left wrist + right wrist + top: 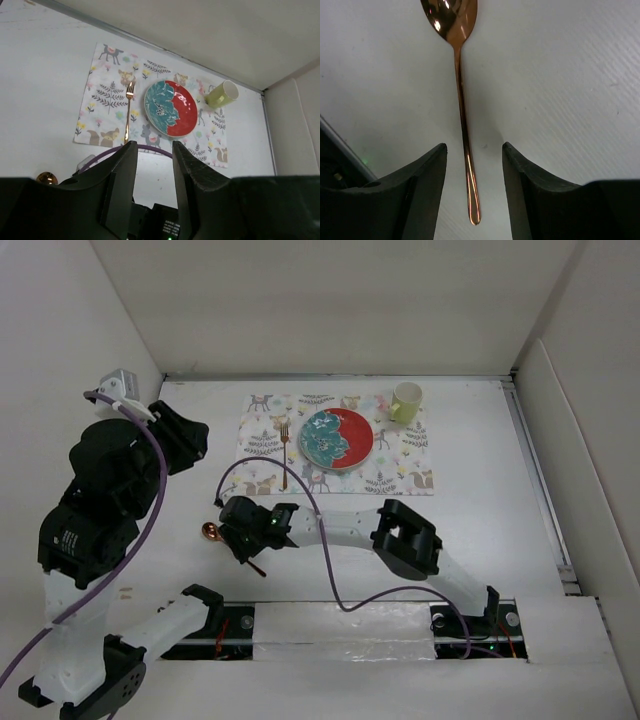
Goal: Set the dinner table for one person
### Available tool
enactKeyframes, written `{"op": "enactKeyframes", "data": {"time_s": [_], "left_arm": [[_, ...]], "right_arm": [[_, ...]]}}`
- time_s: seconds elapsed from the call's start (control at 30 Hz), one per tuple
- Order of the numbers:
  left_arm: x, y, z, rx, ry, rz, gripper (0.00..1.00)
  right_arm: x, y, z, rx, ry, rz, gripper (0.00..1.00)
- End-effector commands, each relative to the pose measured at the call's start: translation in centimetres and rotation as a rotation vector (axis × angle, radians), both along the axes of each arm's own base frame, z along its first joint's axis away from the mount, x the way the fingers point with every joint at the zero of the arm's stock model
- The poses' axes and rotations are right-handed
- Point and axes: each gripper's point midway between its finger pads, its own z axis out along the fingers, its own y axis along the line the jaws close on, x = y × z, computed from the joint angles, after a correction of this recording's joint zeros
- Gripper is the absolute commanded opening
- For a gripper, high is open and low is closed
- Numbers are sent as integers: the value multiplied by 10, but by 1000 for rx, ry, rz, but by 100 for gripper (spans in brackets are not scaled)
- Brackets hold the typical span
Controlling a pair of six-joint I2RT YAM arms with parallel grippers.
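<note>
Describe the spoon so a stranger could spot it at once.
On the white dinner table, look off the patterned placemat, toward its near left corner. There a copper-coloured spoon lies flat on the bare table under the open right gripper. Unlike the matching fork, it is off the placemat and has a round bowl.

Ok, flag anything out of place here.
Only the copper spoon: it lies on the bare dinner table, off the placemat, between the open jaws of the right gripper. Fork, plate and mug sit on the placemat.
</note>
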Motion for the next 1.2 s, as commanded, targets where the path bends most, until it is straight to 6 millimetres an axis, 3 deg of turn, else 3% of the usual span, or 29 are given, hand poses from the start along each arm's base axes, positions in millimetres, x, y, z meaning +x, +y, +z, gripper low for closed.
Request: {"op": "enactKeyframes", "data": {"time_s": [0.0,0.1,0.33,0.43,0.53,0.6,0.67,0.8,0.83,0.9,0.93,1.0,1.03,1.07,1.13,1.17], "left_arm": [[2,1,-7,20,31,11,31],[0,2,-10,13,33,14,31],[1,4,-15,22,40,24,31],[2,4,-16,28,41,24,31],[4,4,-21,38,50,26,31],[5,3,-23,41,50,23,31],[6,3,-25,43,48,24,31],[10,0,-27,45,45,18,31],[12,-1,-28,41,41,19,31],[15,-5,-28,33,38,2,31],[19,-9,-29,26,35,-6,31],[24,-18,-33,14,45,-35,31],[31,-23,-37,11,49,-45,31],[33,-28,-39,1,54,-66,30],[44,-39,-49,-4,60,-93,30],[47,-44,-55,-9,67,-111,30]], "right_arm": [[16,20,36,47,-137,9,54],[16,21,18,4,-163,19,54],[-8,28,-26,-102,-231,74,52],[-6,26,-30,-114,-237,68,52],[-3,22,-37,-137,-269,27,36],[4,16,-42,-162,-293,-21,12],[7,8,-44,-186,-297,-60,0],[21,0,-16,-142,-289,-143,0],[25,-6,7,-104,-289,-164,0],[38,-11,34,-26,-260,-225,0],[55,-27,57,7,-254,-271,0],[73,-45,80,57,-240,-335,0],[97,-63,92,78,-244,-391,0],[104,-85,105,90,-243,-423,0],[125,-115,113,100,-237,-487,0],[146,-149,113,83,-238,-556,0]]}}
